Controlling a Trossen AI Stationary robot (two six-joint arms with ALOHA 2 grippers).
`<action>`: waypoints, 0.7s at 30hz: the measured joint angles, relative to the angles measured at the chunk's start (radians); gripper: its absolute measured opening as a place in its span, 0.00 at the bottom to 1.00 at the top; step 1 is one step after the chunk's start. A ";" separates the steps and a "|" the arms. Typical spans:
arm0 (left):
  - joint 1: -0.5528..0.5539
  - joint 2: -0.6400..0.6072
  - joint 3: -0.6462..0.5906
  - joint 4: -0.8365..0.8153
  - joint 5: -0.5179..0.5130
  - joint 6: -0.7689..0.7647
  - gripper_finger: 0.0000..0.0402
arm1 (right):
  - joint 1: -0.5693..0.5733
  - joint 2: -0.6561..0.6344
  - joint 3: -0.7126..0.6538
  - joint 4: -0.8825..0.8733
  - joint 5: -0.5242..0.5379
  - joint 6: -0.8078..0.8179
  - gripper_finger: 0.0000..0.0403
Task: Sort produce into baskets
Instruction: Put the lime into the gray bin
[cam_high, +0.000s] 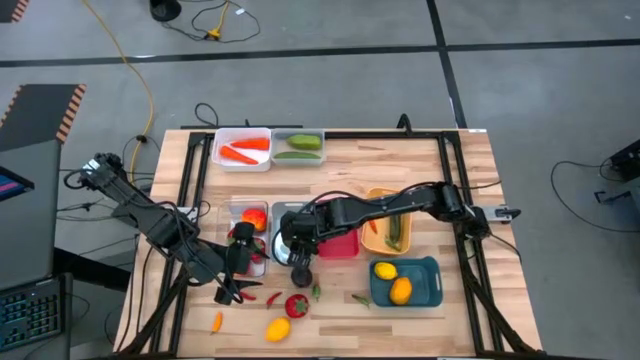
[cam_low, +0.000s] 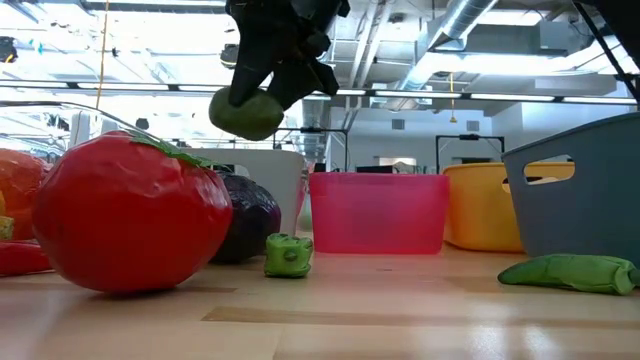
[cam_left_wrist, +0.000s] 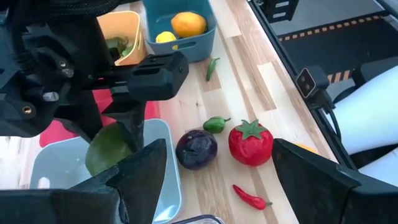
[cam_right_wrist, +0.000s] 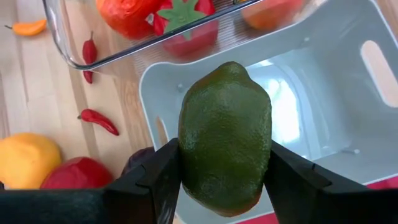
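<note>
Clamping a green lime (cam_right_wrist: 225, 138), the right gripper (cam_right_wrist: 221, 180) hangs above the silver-grey bin (cam_right_wrist: 323, 93) for dropping; the left gripper (cam_left_wrist: 217, 180) waits with fingers apart.

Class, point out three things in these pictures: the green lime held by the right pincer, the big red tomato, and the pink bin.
Green lime (cam_right_wrist: 225, 138), right wrist view: middle of its rind.
Red tomato (cam_low: 130, 215), low view: front of its skin.
Pink bin (cam_low: 378, 212), low view: its front wall.

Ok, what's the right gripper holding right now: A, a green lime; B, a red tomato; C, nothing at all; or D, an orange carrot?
A. The right wrist view shows the right gripper clamped on a green lime, held above the silver-grey bin.
</note>
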 joint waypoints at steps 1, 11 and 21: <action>0.000 0.000 0.000 0.000 0.000 -0.001 0.70 | 0.000 0.000 0.000 0.000 0.000 0.001 0.56; 0.000 0.000 0.000 -0.012 0.000 0.018 0.70 | 0.000 0.000 0.000 -0.015 -0.001 0.004 0.60; 0.000 0.000 0.000 -0.032 0.001 0.016 0.70 | -0.006 0.002 0.000 -0.021 0.000 0.007 0.65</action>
